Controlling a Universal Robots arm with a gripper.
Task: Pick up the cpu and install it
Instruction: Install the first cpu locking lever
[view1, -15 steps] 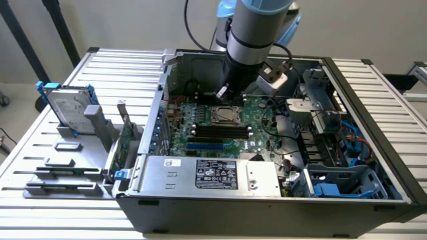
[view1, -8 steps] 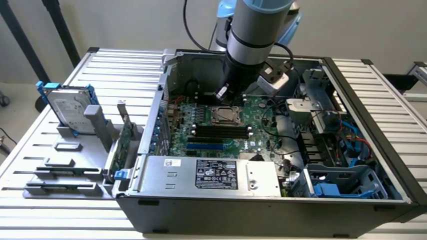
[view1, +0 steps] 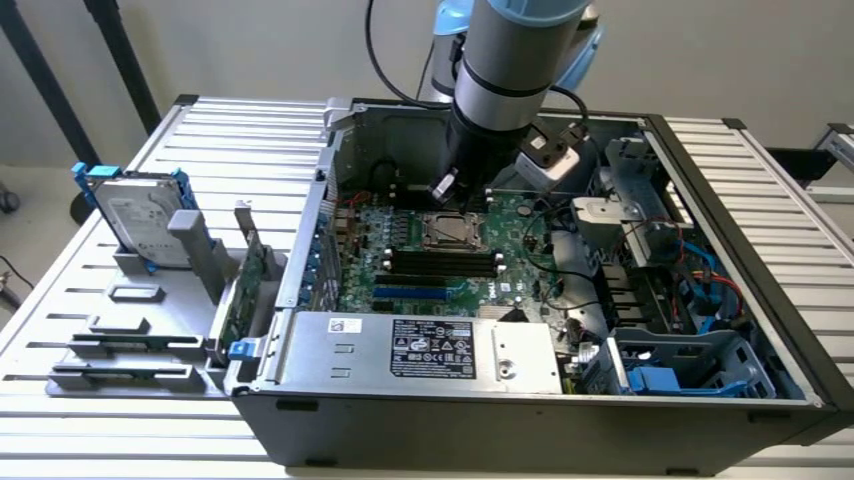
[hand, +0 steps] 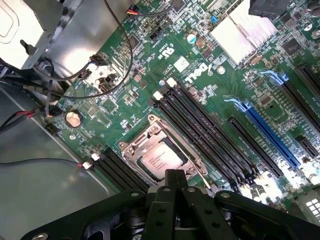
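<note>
Memory slots (hand: 210, 135) flank socketed cpu (hand: 159, 159); gripper (hand: 175, 175) seemingly empty.

above: case top (view1: 747, 250) open | socket (view1: 451, 230): arm (view1: 501, 90) overhead | flanks: memory slots (view1: 434, 262), heatsink (hand: 243, 31), loose cables (hand: 75, 82)

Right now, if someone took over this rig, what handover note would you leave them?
End effector: shut, holding nothing that I can see, poised just over the CPU socket inside the open computer case.
The cpu: sitting in the socket's metal frame on the green motherboard, beside the black memory slots. In the exterior view the arm stands over that socket.
Done: the chip is placed in the socket.
Left: I cannot tell whether the retention frame is latched; check that before moving on.
</note>
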